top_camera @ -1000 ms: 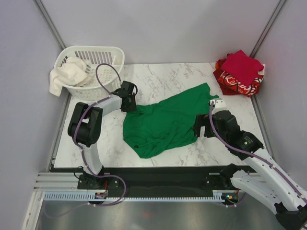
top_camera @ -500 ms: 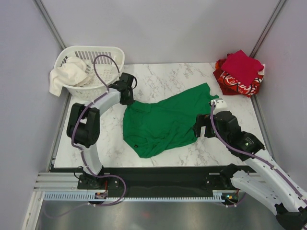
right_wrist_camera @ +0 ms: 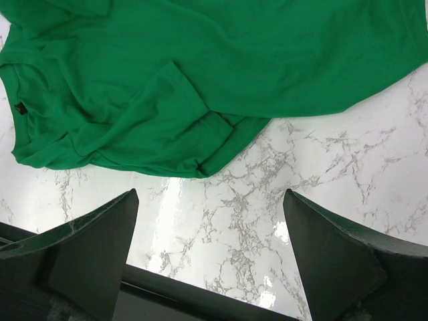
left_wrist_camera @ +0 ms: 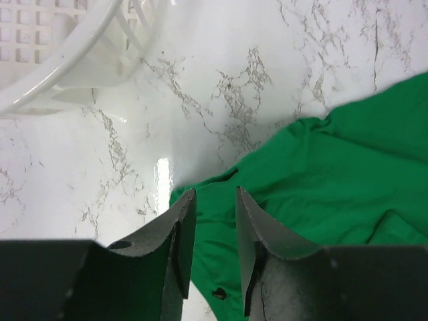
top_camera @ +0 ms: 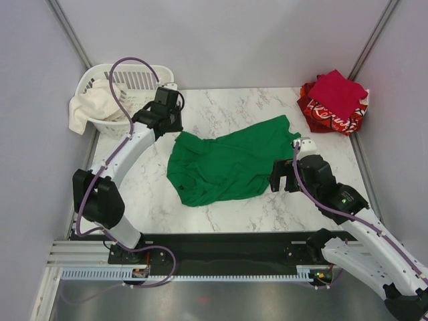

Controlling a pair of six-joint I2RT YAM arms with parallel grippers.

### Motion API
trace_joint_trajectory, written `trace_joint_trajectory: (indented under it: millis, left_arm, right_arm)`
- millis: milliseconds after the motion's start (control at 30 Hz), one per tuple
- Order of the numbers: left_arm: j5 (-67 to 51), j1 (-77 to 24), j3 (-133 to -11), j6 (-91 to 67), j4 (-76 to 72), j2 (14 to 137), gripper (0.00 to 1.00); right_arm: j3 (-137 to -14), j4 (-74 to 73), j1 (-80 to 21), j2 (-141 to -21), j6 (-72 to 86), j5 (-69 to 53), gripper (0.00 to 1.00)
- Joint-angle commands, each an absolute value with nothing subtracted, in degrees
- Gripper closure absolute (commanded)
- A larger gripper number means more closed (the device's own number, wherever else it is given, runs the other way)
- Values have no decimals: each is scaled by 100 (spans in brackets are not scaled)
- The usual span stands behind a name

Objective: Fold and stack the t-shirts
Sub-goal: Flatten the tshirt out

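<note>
Green t-shirt lies crumpled at the middle of the table, with marble showing on all sides. Left gripper, arm extended far-left, has jaws slightly parted above the shirt's corner. Right gripper, jaws fully spread, hovers at the near-right hem.

Red printed shirt was mostly hidden under crimson shirt; print too small to read. Green shirt was cut off by right and bottom edges in left wrist view, and by top edge in right wrist view. Small black mark by collar was too small to identify. Basket was cut off at top-left corner of left wrist view. White cloth in basket: kind unclear. Left gripper: contact with cloth could not be told. Right arm ran off bottom-right corner of top view.
</note>
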State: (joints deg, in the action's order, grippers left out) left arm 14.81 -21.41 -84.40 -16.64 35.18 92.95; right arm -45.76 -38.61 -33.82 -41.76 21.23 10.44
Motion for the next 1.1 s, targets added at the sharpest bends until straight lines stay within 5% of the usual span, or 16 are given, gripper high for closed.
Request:
trace_joint_trajectory:
  millis: [0,467,1067]
  left_arm:
    - [1467,-2214,-8508,-1389,3946,9220,62]
    - [642,-2654,-8428,-1960,3411,10405,58]
    - [1256,-2777,-9246,-1740,3357,11918,59]
  right_arm:
    - [-4623,-3788,-3410,-4166,2127,1116,2]
    - [-4614,-3788,-3410,-4193,2127,1134,2]
    - [-4597,-3771,-3393,-4157,2127,1125,2]
